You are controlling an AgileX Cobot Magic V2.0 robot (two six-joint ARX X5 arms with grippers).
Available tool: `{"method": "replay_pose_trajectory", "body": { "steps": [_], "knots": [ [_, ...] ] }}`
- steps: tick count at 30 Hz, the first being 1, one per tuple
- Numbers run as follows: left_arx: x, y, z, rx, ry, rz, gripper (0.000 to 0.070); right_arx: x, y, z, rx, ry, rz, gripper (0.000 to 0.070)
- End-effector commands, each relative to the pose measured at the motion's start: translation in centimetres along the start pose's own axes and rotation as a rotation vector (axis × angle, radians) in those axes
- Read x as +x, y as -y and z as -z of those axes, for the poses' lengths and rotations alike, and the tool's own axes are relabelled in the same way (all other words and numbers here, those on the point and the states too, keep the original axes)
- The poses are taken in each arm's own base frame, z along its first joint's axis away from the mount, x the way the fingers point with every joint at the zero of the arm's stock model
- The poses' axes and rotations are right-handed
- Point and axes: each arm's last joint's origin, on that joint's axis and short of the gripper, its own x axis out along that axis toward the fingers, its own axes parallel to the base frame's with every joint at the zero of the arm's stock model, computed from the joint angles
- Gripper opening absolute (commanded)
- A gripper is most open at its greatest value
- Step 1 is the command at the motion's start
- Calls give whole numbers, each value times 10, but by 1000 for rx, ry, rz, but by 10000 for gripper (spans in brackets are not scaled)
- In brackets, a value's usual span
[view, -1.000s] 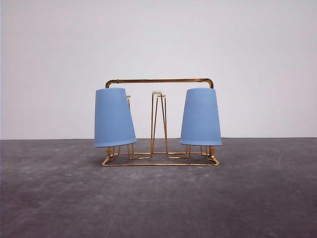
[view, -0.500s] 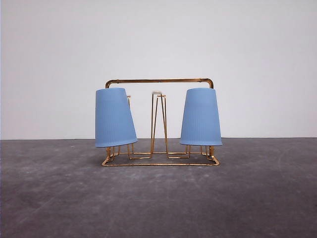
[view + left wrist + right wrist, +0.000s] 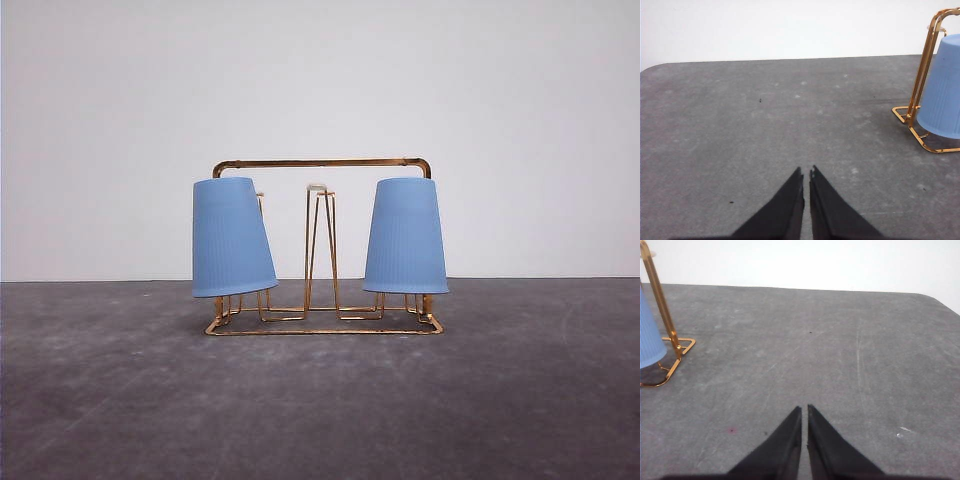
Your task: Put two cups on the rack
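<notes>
Since a second ago the left cup (image 3: 232,238) has shifted very slightly on its prong; in the last half second nothing has moved. From the front, the rack (image 3: 322,325) stands on the grey table (image 3: 320,400), with both cups upside down over its outer prongs: the left one tilted, the right cup (image 3: 405,237) nearly upright, and a bare white-tipped prong (image 3: 319,250) between them. In my left wrist view, my left gripper (image 3: 806,175) hangs above bare table with its black fingers pressed together, holding nothing, well apart from the rack's end (image 3: 920,100) and the cup (image 3: 944,95) on it. In my right wrist view, my right gripper (image 3: 804,411) is likewise closed and empty, well apart from the rack's other end (image 3: 662,330) and its cup (image 3: 649,335).
</notes>
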Motion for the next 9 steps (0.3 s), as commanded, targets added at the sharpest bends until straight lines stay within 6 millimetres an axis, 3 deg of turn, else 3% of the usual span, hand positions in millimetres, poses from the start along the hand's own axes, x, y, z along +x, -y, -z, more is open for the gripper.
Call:
{"method": "replay_pose_trajectory", "body": {
  "steps": [1, 9],
  "knots": [
    [1, 0, 4, -7, -3, 2, 0, 0, 0, 0, 9, 8, 0, 18],
    [1, 0, 4, -7, -3, 1, 0, 0, 0, 0, 9, 8, 0, 18]
  ]
}}
